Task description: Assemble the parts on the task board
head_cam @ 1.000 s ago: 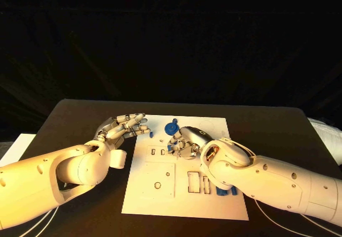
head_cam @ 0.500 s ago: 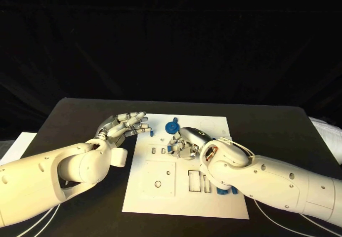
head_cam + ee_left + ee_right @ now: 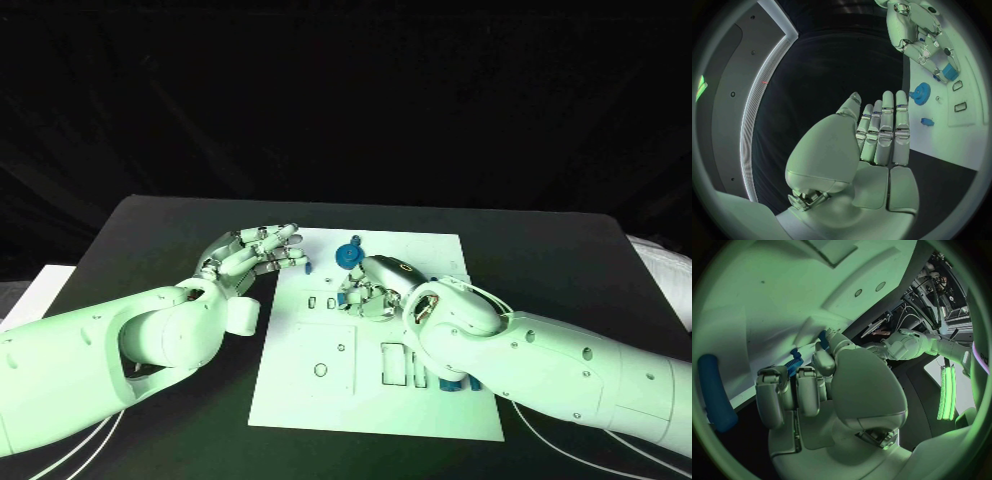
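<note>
Clearly the work of the moment belonged to the right silver many-fingered hand (image 3: 372, 290), which sat low over the upper middle of the flat white rectangular task board (image 3: 303, 400) with its fingers curled down and inward; the right wrist view (image 3: 826, 385) showed a small blue plastic part (image 3: 795, 361) against the curled fingers, though I could not tell whether the hand truly held it or merely pressed on it. Just beyond that hand on the board stood a round blue disc-shaped part with a short stem (image 3: 348, 257), and further small blue pieces (image 3: 459, 384) lay by the board's right edge, partly behind the right forearm. The left silver hand (image 3: 254, 258) hovered over the black table (image 3: 144, 230) at the board's upper left corner, fingers extended and close together, holding nothing, as the left wrist view (image 3: 879, 135) confirmed. To do this step well, I judged, the right hand should line the small part up squarely with its recess before bearing down, press straight rather than at a slant, and keep pressure light until the piece seated. The left hand might usefully steady the board's edge, since a sideways push could slide it. The chief risk was the small piece slipping out from under the fingertips.
</note>
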